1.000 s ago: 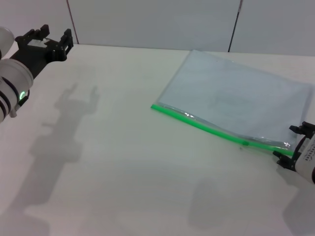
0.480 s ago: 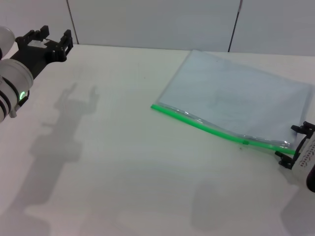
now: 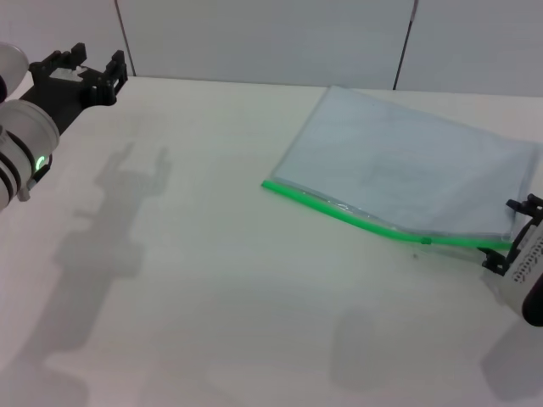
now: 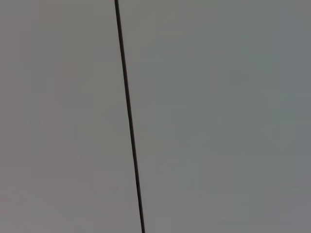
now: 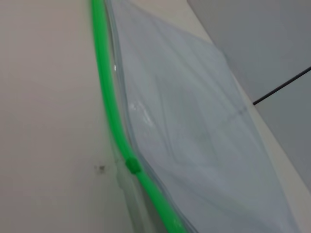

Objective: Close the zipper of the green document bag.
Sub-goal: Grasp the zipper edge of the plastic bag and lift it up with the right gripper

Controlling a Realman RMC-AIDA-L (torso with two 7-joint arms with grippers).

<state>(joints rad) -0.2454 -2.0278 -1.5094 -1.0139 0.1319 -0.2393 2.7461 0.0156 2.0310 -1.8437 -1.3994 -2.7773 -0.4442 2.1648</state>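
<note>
Head view: the bag (image 3: 407,174) lies flat on the bench (image 3: 212,280), right tool (image 3: 516,242) at its zipper (image 3: 382,225) end, grip unclear, left tool (image 3: 81,72) raised, open, empty; right wrist view: slider (image 5: 132,166) partway along.

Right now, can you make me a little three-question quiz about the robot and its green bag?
1. True or false: the left gripper is touching the bag.
2. Which end of the green zipper is the slider nearer: A) the end by the right gripper, B) the far end?
3. Fill in: the bag lies on a white ____.

Key: 1. False, it hangs far off at the table's back left corner. 2. A. 3. table.
</note>
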